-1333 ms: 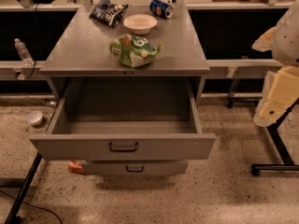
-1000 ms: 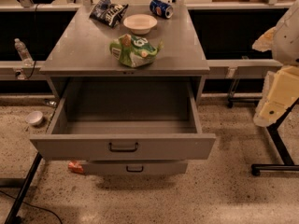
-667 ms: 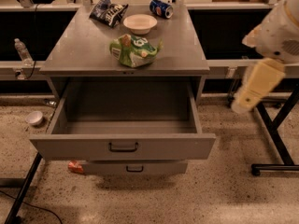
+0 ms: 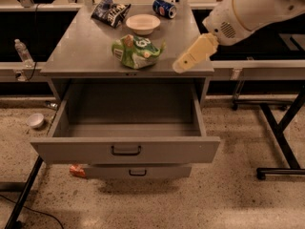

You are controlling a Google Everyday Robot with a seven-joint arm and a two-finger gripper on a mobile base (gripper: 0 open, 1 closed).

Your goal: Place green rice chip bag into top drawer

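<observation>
The green rice chip bag (image 4: 136,51) lies on the grey cabinet top (image 4: 81,46), near its front edge, in front of a white bowl. The top drawer (image 4: 125,149) is pulled wide open below it and is empty inside; its dark handle is at the front centre. My gripper (image 4: 181,66) hangs at the end of the cream arm coming in from the upper right. It is over the right front part of the cabinet top, a short way right of the bag and not touching it.
A dark blue-black chip bag (image 4: 110,12), a white bowl (image 4: 143,23) and a blue soda can (image 4: 164,8) sit at the back of the top. A shallower lower drawer (image 4: 137,171) sticks out slightly. A water bottle (image 4: 23,53) and a small white cup (image 4: 36,121) are at left; black stand legs (image 4: 279,128) at right.
My arm has swung in from the right edge of the view, up and to the left, so the gripper is now over the cabinet top beside the green bag.
</observation>
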